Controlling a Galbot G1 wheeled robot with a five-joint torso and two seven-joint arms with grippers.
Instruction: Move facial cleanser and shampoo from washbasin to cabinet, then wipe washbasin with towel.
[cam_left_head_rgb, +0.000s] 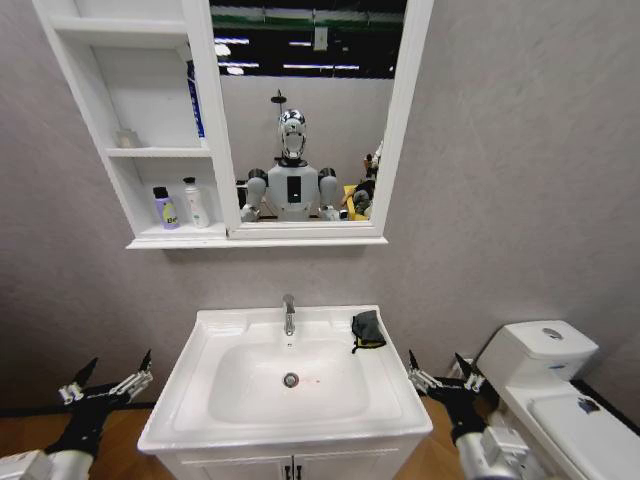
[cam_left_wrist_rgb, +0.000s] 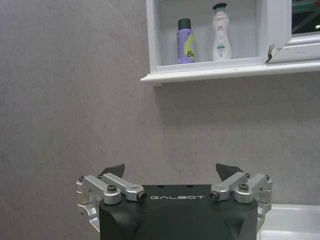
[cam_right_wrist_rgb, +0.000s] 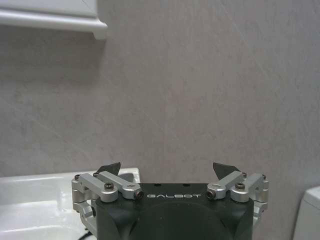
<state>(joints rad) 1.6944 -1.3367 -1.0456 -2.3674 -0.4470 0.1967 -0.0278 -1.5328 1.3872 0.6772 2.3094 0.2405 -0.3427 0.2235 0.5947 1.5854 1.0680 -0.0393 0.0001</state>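
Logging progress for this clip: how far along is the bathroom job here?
Moving looks done: purple bottle and white bottle stand on the cabinet bottom shelf. Nothing in hand: left claw and right claw open beside the washbasin. Wiping remains; the towel lies on its rim.

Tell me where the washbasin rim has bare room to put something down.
The washbasin rim is bare left of the tap and along both sides. The back right corner is taken by the towel. Both bottles stand on the cabinet.

Two bottles (cam_left_head_rgb: 181, 205), one towel (cam_left_head_rgb: 367, 329), one washbasin (cam_left_head_rgb: 200, 383)
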